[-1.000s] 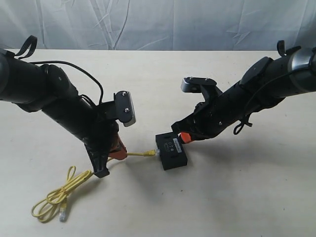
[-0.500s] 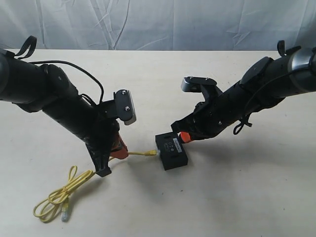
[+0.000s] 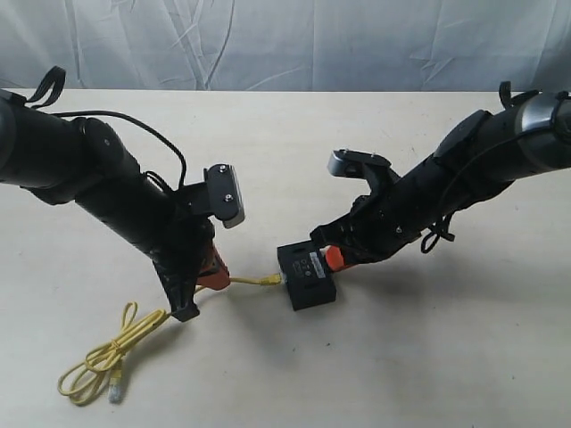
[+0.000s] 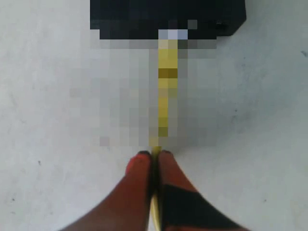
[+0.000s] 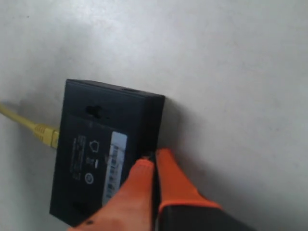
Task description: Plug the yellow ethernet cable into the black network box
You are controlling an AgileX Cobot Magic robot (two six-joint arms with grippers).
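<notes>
The left claw (image 4: 154, 155) is pressed together on the yellow ethernet cable (image 4: 166, 77), pinching the cord a short way behind its plug end. Straight ahead of the fingertips the cord runs to the near side of the black network box (image 4: 144, 14). The wrist picture is blocky there, so I cannot tell whether the plug is seated in the port or only meets it. Behind this claw the rest of the cable passes under the arm and lies in loose loops on the desk (image 3: 428, 357), well apart from the box. The spare plug (image 3: 115, 390) lies at the outer end of the loops.

The right claw (image 5: 154, 160) has its orange fingers closed tip to tip with nothing between them. The tips sit against the top edge of the box on the side opposite the cable. Just beside them on the box's top face is a pale label (image 5: 115, 163). The box lies flat between the two claws, so each claw faces the other across it.

Nothing else stands near either claw. Outward from the right claw the desk is bare on every side. Outward from the left claw only the cable loops take up room. The arms slant down from the outer sides, and a grey camera housing (image 3: 226, 196) juts out above the left claw. Beyond both claws the desk's far edge meets a wrinkled pale cloth backdrop (image 3: 268, 45).
</notes>
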